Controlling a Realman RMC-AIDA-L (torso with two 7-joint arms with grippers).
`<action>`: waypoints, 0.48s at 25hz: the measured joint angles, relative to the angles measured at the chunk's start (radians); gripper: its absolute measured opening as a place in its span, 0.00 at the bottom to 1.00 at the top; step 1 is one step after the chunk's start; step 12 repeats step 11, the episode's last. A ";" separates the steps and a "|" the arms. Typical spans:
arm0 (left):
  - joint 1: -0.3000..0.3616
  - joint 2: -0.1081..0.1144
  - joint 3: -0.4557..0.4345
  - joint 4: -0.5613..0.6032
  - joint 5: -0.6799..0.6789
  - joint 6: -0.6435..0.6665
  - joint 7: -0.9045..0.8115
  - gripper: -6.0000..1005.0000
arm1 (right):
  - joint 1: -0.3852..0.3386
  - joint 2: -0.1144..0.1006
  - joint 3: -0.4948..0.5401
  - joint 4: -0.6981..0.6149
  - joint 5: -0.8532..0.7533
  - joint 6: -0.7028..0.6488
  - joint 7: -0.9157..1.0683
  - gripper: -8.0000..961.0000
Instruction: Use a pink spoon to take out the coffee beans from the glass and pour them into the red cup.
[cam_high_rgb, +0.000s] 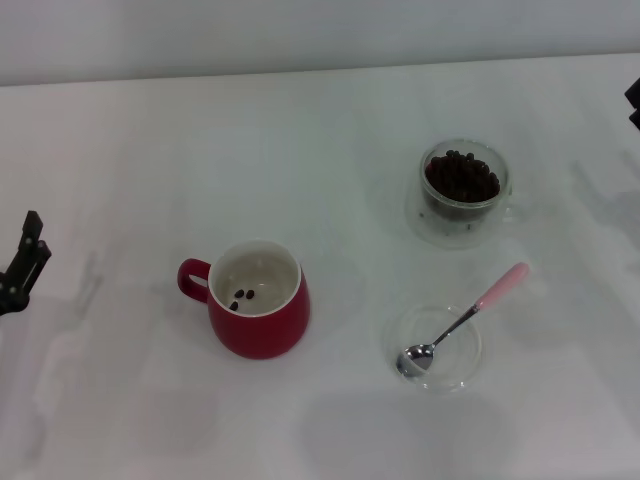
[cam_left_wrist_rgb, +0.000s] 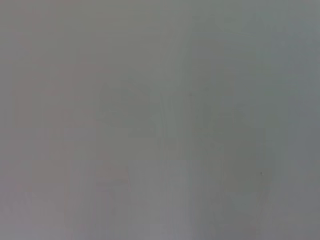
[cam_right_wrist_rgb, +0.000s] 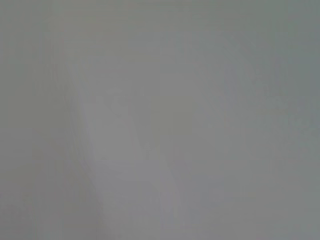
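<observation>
The red cup stands left of centre with a few coffee beans on its white inside. The glass stands at the back right, holding a heap of coffee beans. The pink spoon lies with its silver bowl in a flat clear dish and its pink handle pointing up and right over the rim. My left gripper is at the far left edge, away from everything. Only a dark corner of my right gripper shows at the far right edge. Both wrist views show bare wall only.
The white table runs back to a pale wall. The flat clear dish sits in front of the glass, right of the red cup.
</observation>
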 joint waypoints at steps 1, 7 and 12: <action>-0.001 0.000 0.000 0.000 0.000 -0.003 0.000 0.86 | 0.000 0.000 0.000 0.008 0.002 0.000 -0.055 0.90; -0.003 0.000 0.001 0.000 0.000 -0.009 0.000 0.86 | 0.011 0.003 0.002 0.080 0.003 -0.001 -0.394 0.90; -0.002 0.001 0.001 0.000 0.000 -0.010 0.000 0.86 | 0.023 0.005 0.002 0.110 0.003 0.000 -0.539 0.90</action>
